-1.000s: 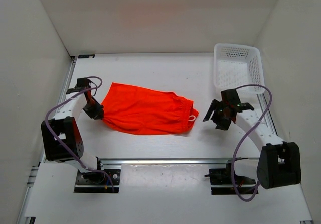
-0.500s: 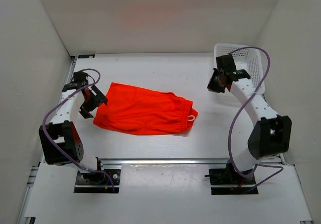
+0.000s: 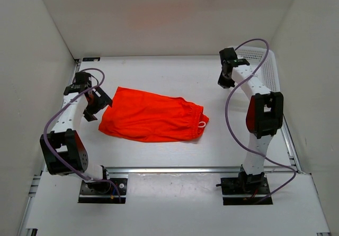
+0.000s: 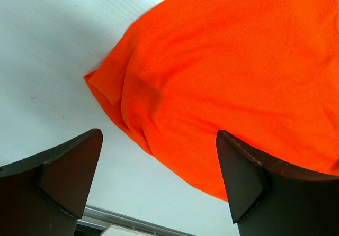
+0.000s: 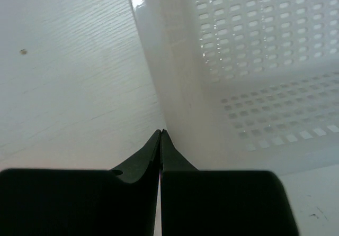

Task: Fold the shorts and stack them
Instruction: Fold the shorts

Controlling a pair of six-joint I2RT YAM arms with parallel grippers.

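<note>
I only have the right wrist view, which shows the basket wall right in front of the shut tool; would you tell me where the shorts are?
Observer: The shorts lie on the table, well left of the basket and outside it.
Operator: Thank you; is anything gripping them?
Observer: No, the left tool is open at their left edge, gripping nothing.
Operator: How are they oriented?
Observer: The white drawstring loops out at their right end.
</note>
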